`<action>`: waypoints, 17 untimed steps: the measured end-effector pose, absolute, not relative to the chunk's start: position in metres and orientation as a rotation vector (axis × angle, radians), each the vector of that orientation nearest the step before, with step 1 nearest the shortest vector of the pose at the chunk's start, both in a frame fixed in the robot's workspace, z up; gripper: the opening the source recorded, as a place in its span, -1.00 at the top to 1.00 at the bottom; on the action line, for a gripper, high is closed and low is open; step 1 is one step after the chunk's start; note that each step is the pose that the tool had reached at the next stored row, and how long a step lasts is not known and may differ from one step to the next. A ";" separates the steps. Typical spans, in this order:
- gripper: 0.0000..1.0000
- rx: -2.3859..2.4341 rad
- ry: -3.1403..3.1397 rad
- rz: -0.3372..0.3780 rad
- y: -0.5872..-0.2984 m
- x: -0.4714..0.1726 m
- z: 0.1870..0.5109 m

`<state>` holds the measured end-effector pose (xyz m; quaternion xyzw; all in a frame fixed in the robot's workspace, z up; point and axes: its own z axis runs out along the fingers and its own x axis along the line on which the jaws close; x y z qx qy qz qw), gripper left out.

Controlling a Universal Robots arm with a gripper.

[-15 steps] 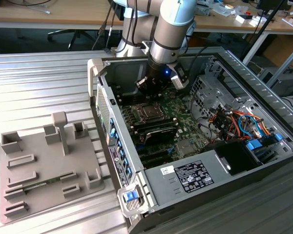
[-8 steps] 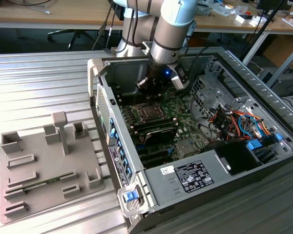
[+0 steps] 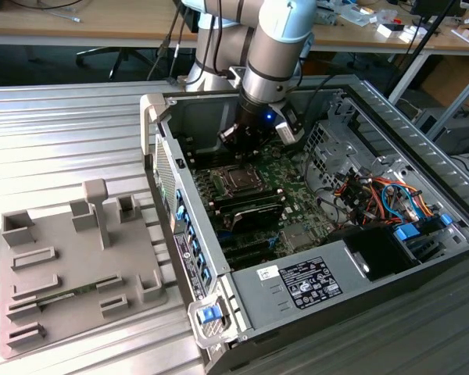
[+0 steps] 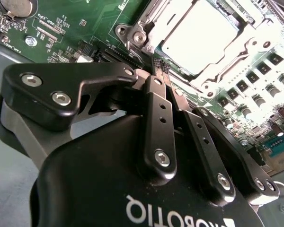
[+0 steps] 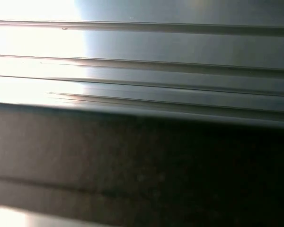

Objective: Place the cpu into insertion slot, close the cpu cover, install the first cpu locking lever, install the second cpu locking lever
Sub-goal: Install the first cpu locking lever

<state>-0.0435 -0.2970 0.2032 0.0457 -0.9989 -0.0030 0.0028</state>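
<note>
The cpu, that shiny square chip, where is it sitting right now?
In the second wrist view the cpu lies in its socket on the green motherboard, framed by the cpu cover, just beyond the shut gripper.

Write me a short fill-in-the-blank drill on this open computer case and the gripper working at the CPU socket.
1. In the second wrist view the gripper has its fingertips pressed ____.
2. The cpu lies in the socket with its ____ metal top facing up.
3. The cpu cover frames the chip on the ____ circuit board.
4. In the exterior view a grey fixture plate lies to the case's ____.

Missing words: together; silvery; green; left
</note>
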 end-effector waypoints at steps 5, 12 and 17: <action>0.79 0.143 -3.133 -0.010 -0.297 -0.040 0.203; 0.79 0.143 -3.133 -0.011 -0.297 -0.034 0.202; 0.79 0.143 -3.133 -0.036 -0.293 -0.034 0.202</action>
